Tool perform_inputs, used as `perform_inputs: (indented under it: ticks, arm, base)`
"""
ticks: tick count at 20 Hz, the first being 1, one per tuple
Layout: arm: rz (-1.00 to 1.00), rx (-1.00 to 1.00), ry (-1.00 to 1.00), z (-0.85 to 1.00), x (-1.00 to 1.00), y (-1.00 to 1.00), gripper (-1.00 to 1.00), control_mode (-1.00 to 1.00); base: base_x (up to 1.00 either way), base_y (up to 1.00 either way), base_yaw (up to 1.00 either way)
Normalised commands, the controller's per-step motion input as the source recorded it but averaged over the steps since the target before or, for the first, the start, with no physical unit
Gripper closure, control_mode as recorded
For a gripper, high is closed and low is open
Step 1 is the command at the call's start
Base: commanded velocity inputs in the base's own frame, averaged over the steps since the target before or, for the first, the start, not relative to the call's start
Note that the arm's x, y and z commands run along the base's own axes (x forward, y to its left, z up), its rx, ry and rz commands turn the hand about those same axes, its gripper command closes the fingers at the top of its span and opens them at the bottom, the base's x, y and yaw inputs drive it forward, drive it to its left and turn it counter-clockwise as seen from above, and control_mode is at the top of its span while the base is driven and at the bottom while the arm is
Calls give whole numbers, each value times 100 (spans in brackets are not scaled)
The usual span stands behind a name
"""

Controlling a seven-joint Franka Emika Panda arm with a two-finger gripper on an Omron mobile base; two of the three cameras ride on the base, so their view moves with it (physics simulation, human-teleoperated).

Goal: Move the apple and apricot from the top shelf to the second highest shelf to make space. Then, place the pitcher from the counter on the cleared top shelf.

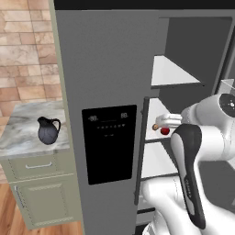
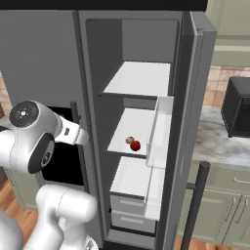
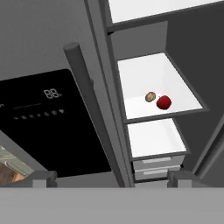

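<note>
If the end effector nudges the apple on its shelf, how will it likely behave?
The apple is a glossy ball, so it would probably roll rather than slide. It sits near the shelf front, so it might roll off. The apricot lies close beside it and would likely get bumped.

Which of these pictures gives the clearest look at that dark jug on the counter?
The left base view: the pitcher stands whole on the marbled counter, beside the fridge, handle and spout visible. The right base and hand views look into the open fridge instead.

3 views share apple (image 1: pixel 165 131) beside apricot (image 1: pixel 156 127)
</note>
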Motion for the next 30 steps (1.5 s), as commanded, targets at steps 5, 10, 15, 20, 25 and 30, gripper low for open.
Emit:
perform_inputs:
  ticks: [5,10,15,20,25,30]
  arm:
    - [0,0,0,0,-1,0,-100,100]
    - [0,0,0,0,0,0,-100,100]
    - [0,0,0,0,0,0,-100,100]
    - [0,0,0,0,0,0,-100,100]
    - [0,0,0,0,0,0,-100,100]
    - [0,0,0,0,0,0,-100,100]
  base:
    - [-16,0,5]
    - [-72,27,29]
    - [-59,68,32]
    - [0,100,15]
    - [37,92,-1]
    - [47,50,-15]
